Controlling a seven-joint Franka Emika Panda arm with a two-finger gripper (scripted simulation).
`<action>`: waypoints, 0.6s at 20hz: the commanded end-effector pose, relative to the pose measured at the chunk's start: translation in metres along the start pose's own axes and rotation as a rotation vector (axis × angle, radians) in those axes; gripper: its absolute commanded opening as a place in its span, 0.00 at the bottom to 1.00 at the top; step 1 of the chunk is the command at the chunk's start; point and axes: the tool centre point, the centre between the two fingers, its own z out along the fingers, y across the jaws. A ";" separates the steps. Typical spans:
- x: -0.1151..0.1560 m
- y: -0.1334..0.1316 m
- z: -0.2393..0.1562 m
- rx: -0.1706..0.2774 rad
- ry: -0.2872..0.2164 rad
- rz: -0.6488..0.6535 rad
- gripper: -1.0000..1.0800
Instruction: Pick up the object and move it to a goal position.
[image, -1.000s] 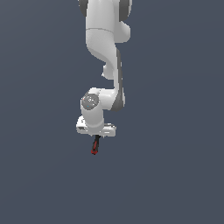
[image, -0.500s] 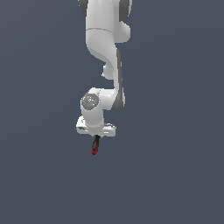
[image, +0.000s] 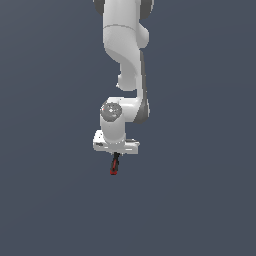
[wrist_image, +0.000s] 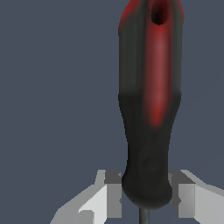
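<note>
The screwdriver (image: 114, 167) has a red-and-black handle and hangs from under the white hand in the exterior view, a little tilted, red end lowest. My gripper (image: 116, 156) points down and is shut on it. In the wrist view the handle (wrist_image: 151, 109) runs down the middle from the top edge. Its black end and the start of the thin shaft sit between my two grey fingers (wrist_image: 113, 194), which close in on it from both sides. My gripper (wrist_image: 146, 199) holds it there. No goal marker shows in either view.
The white arm (image: 125, 60) reaches down from the top of the exterior view. Behind it is only a plain dark grey-blue ground, with no other objects or edges in sight.
</note>
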 end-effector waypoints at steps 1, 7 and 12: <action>-0.001 -0.019 -0.012 0.000 0.002 -0.002 0.00; -0.006 -0.081 -0.053 0.000 0.002 -0.002 0.00; -0.011 -0.137 -0.089 -0.001 0.002 -0.002 0.00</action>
